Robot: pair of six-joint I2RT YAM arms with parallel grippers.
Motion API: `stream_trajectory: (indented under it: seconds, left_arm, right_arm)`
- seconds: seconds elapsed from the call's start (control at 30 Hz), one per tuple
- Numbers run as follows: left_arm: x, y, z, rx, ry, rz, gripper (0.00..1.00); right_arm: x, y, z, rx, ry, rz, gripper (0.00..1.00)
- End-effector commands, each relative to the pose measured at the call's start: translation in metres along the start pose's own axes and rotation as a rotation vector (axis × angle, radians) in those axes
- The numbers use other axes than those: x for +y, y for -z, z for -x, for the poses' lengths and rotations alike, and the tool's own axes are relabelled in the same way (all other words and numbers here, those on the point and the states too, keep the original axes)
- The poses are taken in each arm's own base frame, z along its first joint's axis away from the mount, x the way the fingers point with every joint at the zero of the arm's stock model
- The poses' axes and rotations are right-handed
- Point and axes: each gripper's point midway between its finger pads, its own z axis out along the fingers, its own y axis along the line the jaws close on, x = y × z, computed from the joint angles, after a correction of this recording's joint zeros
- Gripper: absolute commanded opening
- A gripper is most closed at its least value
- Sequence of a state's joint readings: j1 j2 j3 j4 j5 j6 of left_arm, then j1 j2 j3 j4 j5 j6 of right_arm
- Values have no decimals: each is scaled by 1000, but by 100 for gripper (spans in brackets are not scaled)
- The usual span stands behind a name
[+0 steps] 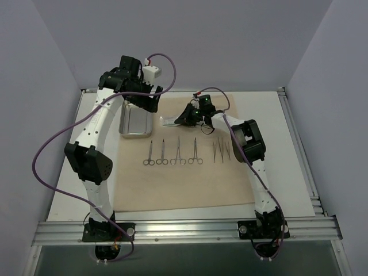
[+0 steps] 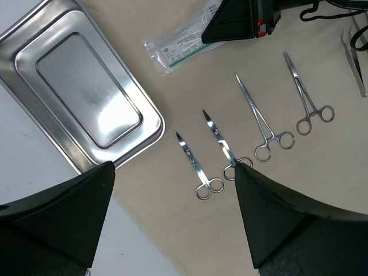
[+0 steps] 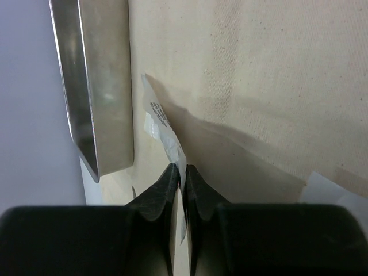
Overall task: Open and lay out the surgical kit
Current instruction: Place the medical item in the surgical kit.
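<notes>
On a white table (image 1: 63, 190), a beige cloth (image 1: 230, 184) lies spread flat with the surgical kit arranged along its far half: a row of four scissor-handled instruments (image 1: 180, 151) lying side by side with their rings toward the arms, thin tweezers (image 1: 221, 151) just to their right, and a steel tray (image 1: 135, 123) at the cloth's far left edge. The overhead camera places the left gripper (image 1: 148, 104) above the tray's far end and the right gripper (image 1: 185, 118) low over the cloth beside the tray, against a clear packet (image 1: 169, 120). From above, neither pair of jaws can be read. The left wrist camera settles one of them: its two dark fingers (image 2: 63, 218) stand wide apart with nothing between them, framing the tray and the instruments below, and it shows the tray straddling the cloth's edge, partly on bare table. The right wrist camera settles the other: its jaws are pressed together on one end of the packet, which juts out stiffly toward the tray's long side, its printed label facing the tray. Only the left wrist view shows the packet's green lettering, with the right gripper covering its far end.
</notes>
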State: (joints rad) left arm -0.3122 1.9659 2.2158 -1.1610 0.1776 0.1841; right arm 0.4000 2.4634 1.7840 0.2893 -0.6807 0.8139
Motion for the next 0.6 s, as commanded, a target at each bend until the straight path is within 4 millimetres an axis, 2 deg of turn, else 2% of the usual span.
stream_trajectory:
  seconds: [0.0,0.1,0.17,0.2,0.3,0.47,0.5,0.57]
  left_arm:
    - [2,3,14,-60,17,4,94]
    - [2,2,14,-56,17,-2,94]
    - [2,2,14,-56,15,1,94]
    - [3,2,13,-54,17,2,94]
    - [2,2,13,-53,14,1,94]
    - [2,1,13,-52,13,-4,94]
    - [1,1,12,-50,13,-6,94]
    - [2,1,11,-48,14,-5,94]
  right_arm:
    - [-4,2,2,12,19,-56,10]
    - [-1,8,7,-3,43,-77,26]
    - [2,13,15,-23,78,-97,31]
    - [5,15,17,-23,86,-107,37]
    - [6,19,20,-22,116,-139,45]
    - [13,30,33,-56,173,-175,53]
    - [7,33,29,-40,159,-210,55]
    - [10,36,34,-43,179,-228,60]
